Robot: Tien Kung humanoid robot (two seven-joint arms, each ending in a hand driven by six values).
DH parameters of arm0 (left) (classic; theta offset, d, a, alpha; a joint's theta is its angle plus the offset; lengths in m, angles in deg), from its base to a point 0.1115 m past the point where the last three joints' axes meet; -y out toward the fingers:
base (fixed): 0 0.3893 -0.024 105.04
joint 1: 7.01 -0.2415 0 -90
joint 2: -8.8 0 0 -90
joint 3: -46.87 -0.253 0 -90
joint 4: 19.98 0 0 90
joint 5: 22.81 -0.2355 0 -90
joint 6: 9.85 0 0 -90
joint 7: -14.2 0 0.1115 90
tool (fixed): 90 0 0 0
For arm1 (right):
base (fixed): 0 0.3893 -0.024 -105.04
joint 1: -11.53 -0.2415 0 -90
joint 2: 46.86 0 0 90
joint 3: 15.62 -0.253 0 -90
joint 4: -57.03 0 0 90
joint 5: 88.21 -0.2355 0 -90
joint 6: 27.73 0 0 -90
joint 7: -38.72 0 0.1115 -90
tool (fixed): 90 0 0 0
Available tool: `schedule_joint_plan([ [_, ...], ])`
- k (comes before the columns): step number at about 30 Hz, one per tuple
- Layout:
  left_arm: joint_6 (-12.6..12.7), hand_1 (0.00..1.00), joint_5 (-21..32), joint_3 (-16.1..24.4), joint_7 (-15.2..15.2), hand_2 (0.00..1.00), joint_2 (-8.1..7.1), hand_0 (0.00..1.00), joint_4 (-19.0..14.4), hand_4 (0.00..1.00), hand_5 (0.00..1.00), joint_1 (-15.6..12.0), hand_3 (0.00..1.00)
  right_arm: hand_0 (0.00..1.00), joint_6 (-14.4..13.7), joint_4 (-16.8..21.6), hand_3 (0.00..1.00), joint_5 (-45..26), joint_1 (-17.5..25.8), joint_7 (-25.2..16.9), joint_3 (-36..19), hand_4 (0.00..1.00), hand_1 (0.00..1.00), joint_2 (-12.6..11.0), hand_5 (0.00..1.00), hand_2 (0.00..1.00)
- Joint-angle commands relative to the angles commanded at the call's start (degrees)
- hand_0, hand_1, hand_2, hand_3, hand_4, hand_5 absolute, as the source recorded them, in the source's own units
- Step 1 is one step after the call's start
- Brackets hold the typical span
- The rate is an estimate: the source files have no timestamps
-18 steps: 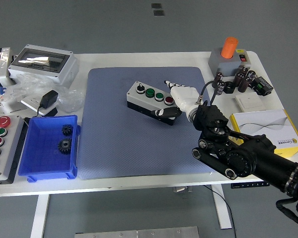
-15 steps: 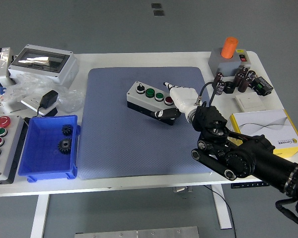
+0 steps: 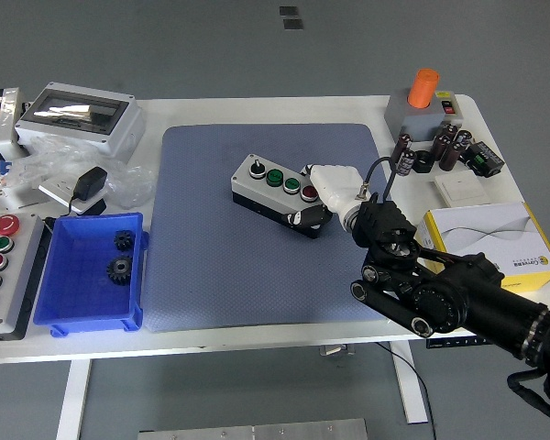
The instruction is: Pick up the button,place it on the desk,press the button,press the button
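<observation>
- One robot hand, the right one, white with a black arm, reaches in from the lower right and holds the right end of the button box, its fingers on top and the thumb at the front side.
- Four controls sit on the top of the box: a black knob, two green buttons and a red button just beside the fingers.
- Under the box lies the blue-grey mat, in the middle of the white bench.
- At the left stands a blue bin with two black gears inside.
- At the far right corner stands a grey base with an orange cylinder.
</observation>
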State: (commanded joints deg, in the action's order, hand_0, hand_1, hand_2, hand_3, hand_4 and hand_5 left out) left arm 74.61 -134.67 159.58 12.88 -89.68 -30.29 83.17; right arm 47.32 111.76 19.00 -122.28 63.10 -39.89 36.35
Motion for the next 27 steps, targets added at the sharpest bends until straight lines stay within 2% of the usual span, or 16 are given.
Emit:
schedule_joint_plan([
  [2,0.0,0.74,0.1,0.0,0.0,0.587,0.0,0.733,0.0,0.472,0.131,0.0,0.585,0.253,-0.6,0.4,0.606,0.4,0.0,-0.5,-0.2,0.721,0.442,-0.2,0.133,0.485],
  [3,0.0,0.739,0.2,-0.1,0.0,0.589,0.01,0.733,0.0,0.477,0.139,-0.1,0.589,0.22,-0.9,0.6,0.459,0.6,0.1,-0.9,-0.3,0.657,0.401,-0.3,0.035,0.408],
  [8,0.1,0.739,0.5,-0.3,0.1,0.589,0.13,0.733,0.0,0.477,0.139,-0.2,0.589,0.22,-2.4,3.2,0.459,0.1,0.4,-4.5,-1.4,0.657,0.401,-1.9,0.035,0.408],
  [9,0.2,0.739,0.6,-0.4,0.2,0.592,0.16,0.733,0.0,0.489,0.156,-0.2,0.593,0.214,-2.4,4.4,0.382,-0.4,0.7,-5.8,-1.8,0.582,0.397,-2.8,0.005,0.385],
  [14,0.5,0.739,1.2,-0.6,0.6,0.592,0.3,0.733,0.0,0.489,0.156,-0.8,0.593,0.214,-1.3,10.2,0.382,-2.1,1.9,-12.5,-2.5,0.582,0.397,-7.6,0.005,0.385],
  [15,0.5,0.738,1.3,-0.6,0.6,0.593,0.32,0.733,0.0,0.493,0.164,-0.9,0.593,0.214,-1.0,11.4,0.369,-2.0,2.2,-13.8,-2.4,0.552,0.396,-8.4,0.002,0.378],
  [19,1.6,0.738,1.1,-0.2,2.1,0.593,0.44,0.733,0.0,0.493,0.164,-1.6,0.593,0.214,-0.3,16.2,0.369,0.0,3.5,-18.3,-0.5,0.552,0.396,-11.4,0.002,0.378],
  [22,2.1,0.739,0.9,0.1,2.9,0.594,0.5,0.733,0.0,0.503,0.172,-2.0,0.595,0.223,-0.8,18.0,0.368,1.1,4.6,-19.6,1.5,0.514,0.401,-12.2,0.002,0.375],
  [27,2.2,0.738,0.6,0.4,3.0,0.594,0.62,0.733,0.0,0.504,0.18,-2.1,0.597,0.247,-1.2,17.9,0.371,2.6,5.4,-19.8,3.2,0.502,0.423,-12.1,0.002,0.385],
])
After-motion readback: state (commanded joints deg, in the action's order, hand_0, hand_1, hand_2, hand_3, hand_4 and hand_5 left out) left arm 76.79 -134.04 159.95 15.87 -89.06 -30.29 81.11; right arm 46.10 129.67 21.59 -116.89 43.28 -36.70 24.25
